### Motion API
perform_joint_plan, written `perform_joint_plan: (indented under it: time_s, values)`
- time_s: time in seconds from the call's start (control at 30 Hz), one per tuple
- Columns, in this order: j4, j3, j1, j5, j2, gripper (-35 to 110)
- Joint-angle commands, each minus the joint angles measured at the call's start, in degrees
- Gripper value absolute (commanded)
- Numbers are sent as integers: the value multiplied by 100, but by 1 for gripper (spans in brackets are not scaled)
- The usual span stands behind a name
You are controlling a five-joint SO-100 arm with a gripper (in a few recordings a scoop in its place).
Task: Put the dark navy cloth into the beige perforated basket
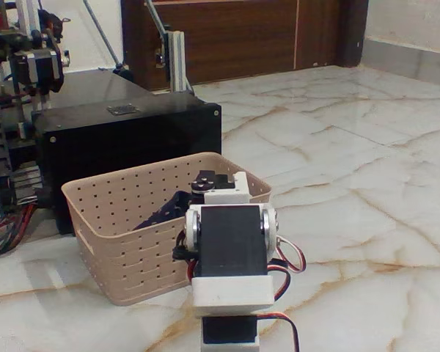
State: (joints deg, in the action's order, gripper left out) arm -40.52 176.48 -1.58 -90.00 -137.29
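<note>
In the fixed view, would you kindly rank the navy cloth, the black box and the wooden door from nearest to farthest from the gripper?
The gripper reaches down inside the basket; its fingertips are hidden.
1. Navy cloth: in the basket, right at the gripper.
2. Black box: just behind the basket.
3. Wooden door: at the far wall, top.

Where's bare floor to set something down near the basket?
Free: marble floor right of the beige perforated basket, running back to the wooden door. Small patch front-left of the basket. Crowded: the black box sits close behind the basket, wires at left, arm over its right end.
</note>
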Motion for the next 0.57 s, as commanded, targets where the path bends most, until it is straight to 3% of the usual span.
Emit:
perform_joint_plan:
  time_s: [0.0,0.53]
  values:
    - [-62,9,44,-44,-158,0]
    - [-132,9,53,-44,-70,0]
